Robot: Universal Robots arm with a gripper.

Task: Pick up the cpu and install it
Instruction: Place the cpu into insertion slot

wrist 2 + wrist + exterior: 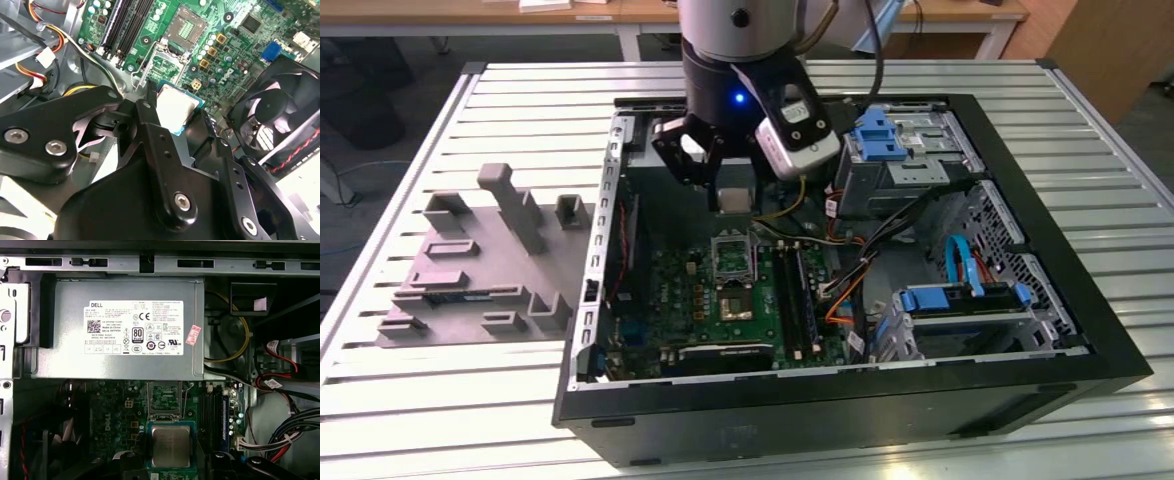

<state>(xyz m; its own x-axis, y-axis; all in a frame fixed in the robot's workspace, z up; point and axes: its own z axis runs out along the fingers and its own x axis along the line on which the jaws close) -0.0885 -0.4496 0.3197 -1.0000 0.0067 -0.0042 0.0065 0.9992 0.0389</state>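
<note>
My end effector (731, 190) is clamped on the one cpu (171, 444), a small flat square chip with a silvery-grey metal top and a thin greenish rim. My two black fingers (152, 125) grip it on opposite edges, with its top face showing flat between them.

I take the single metal-framed rectangular socket (165, 399) with the dark centre as my landmark. The cpu hangs near that socket but apart from it, lifted clear of the one green motherboard (720, 310) around it.

Just beyond the socket, at the board's edge, sits one big grey metal box with a white label (120, 330). In the second wrist view, one round black fan (275, 112) stands to one side of the socket. A bank of long black memory slots (122, 25) runs along its other side; I cannot count them.

In the exterior view, two blue plastic drive brackets (881, 135) lie toward the exterior view's right of the socket, one nearer my arm and one further off. All of this is inside the one open black PC case (854, 400), which rests on the slatted metal tabletop (454, 400).

Well apart from the socket, outside the case toward the exterior view's left, lies one grey moulded holder plate (480, 270).
</note>
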